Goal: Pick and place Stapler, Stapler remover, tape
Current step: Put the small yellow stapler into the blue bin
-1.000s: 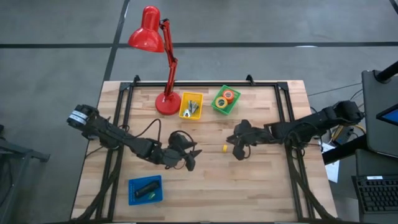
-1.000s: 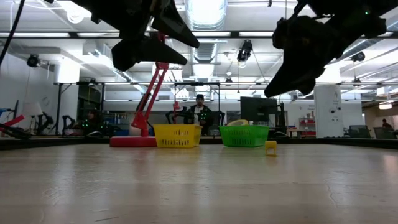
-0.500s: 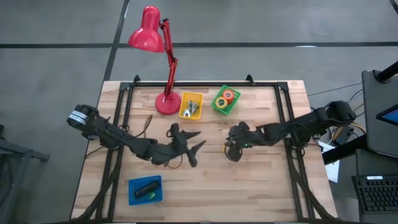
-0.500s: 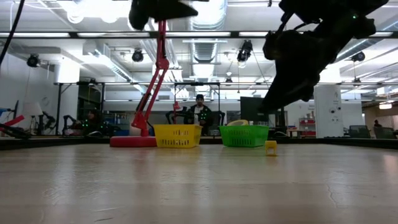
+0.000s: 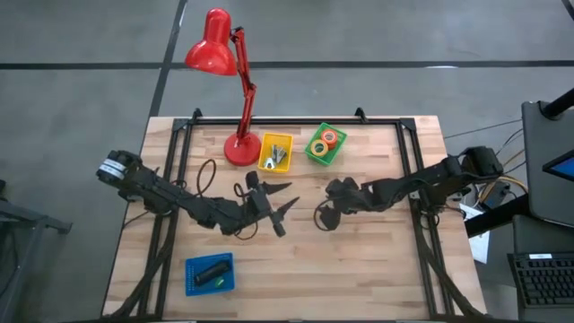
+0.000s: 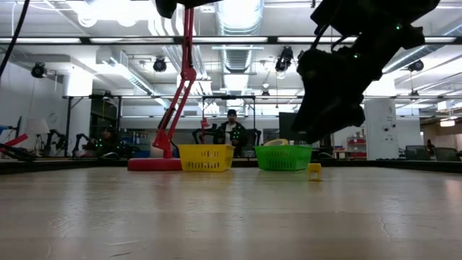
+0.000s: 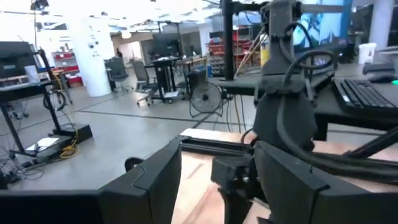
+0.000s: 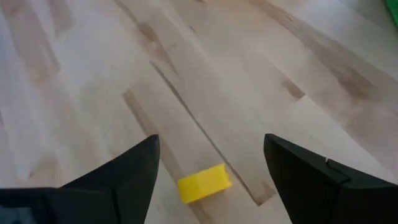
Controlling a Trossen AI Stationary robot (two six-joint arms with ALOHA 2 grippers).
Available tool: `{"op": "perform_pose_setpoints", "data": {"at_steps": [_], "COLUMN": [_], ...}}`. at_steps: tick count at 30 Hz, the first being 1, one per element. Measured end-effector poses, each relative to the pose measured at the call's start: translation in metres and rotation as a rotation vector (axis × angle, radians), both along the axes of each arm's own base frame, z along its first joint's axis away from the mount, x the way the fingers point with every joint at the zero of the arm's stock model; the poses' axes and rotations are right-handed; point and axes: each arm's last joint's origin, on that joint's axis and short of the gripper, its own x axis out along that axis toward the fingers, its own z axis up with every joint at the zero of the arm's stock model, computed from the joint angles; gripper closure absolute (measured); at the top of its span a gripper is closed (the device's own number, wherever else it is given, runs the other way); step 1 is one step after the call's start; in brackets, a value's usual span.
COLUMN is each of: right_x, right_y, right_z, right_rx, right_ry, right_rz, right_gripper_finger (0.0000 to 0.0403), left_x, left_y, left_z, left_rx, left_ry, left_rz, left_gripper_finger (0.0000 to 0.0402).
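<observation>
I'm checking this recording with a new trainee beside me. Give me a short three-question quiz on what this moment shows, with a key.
1. True or false: the right gripper is open above the small yellow block on the table.
2. Which bin holds the black stapler? A) the yellow bin B) the green bin C) the blue bin
3. Fill in: the rolls of tape lie in the ___ bin, beside the yellow bin and the red lamp.

Key: 1 true, its fingers are spread to either side of the block and not touching it. 2 C. 3 green.
</observation>
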Motion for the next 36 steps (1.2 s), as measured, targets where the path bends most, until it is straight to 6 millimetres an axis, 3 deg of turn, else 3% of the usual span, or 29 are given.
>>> {"op": "perform_pose_setpoints", "data": {"at_steps": [10,22,36], "right_x": [0.004,0.017,0.015], "right_y": [0.001,0.008,0.017], "right_z": [-0.024,-0.038,-0.038], "right_rx": [0.138,0.196,0.186], "right_ry": [0.062,0.160,0.175], "right_rz": [-0.148,-0.132,-0.086], "right_gripper_finger": [0.0116,0.0126,0.0221], "left_x": [0.000,-0.001,0.000], "left_y": [-0.004,-0.003,-0.003], "left_z": [-0.004,-0.001,-0.004], "left_rx": [0.038,0.067,0.056], "left_ry": [0.030,0.034,0.045], "left_rz": [-0.077,-0.075,-0.078], "left_gripper_finger": [0.0195,0.0195,0.0195]}}
